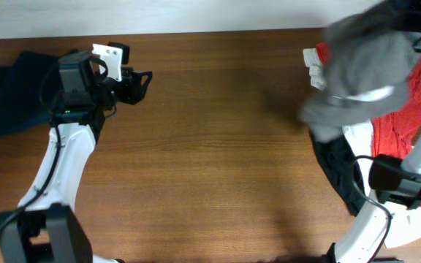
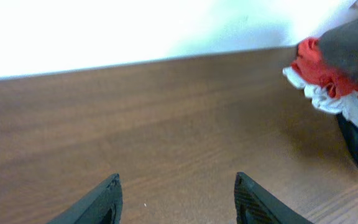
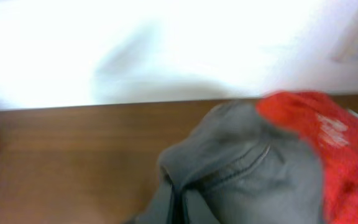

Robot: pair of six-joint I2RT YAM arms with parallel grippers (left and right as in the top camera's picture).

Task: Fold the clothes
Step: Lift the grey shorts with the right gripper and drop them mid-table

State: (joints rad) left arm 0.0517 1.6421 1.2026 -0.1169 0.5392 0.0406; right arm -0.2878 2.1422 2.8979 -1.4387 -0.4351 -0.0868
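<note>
while our left gripper [image 2: 177, 186] gapes, our right gripper pinches one grey shorts [image 1: 360, 58]; we count one red t-shirt [image 1: 400, 117], one white piece [image 1: 314, 69], one black piece [image 1: 338, 172], one navy piece [image 1: 17, 95].

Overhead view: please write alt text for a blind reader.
Blurred grey-olive cloth shorts cover a red T-shirt at the right edge of a brown wooden table. At left, the left gripper stands open near a navy cloth.
</note>
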